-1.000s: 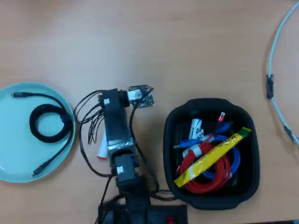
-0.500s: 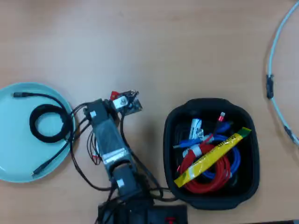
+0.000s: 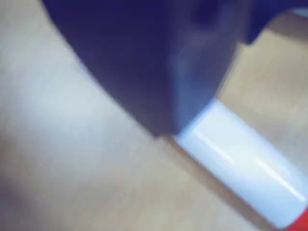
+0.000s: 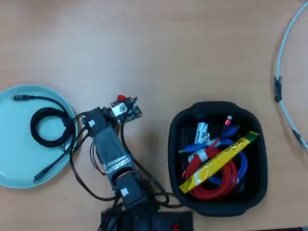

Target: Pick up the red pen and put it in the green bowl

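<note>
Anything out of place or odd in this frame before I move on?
Yes: the green bowl, at the overhead view's left edge, already holds a coiled black cable, which crowds the spot meant for the red pen. The black tub is a jumble of cables. Nothing looks spilled or damaged.

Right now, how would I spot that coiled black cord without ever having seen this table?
Start in the overhead view at the pale green bowl by the left edge. The coiled black cord lies inside it. Unlike the red and blue cables crammed into the black tub, it is black.
</note>
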`<state>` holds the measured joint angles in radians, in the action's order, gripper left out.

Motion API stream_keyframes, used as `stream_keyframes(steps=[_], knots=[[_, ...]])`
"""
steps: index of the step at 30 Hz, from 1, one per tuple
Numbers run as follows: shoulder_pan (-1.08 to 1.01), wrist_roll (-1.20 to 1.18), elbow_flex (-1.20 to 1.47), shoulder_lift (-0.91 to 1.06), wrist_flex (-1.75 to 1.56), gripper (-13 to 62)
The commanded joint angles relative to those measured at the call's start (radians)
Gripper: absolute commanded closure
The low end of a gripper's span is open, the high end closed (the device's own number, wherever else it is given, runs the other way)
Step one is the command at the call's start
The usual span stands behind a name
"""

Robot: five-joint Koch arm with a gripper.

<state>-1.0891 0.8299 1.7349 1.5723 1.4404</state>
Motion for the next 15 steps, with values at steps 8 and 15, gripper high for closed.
stream_keyframes(steps=[8, 15], knots=[[0.014, 0.009, 0.0, 0.021, -0.038, 27.7], [0.009, 0.009, 0.002, -0.046, -0.077, 27.4]])
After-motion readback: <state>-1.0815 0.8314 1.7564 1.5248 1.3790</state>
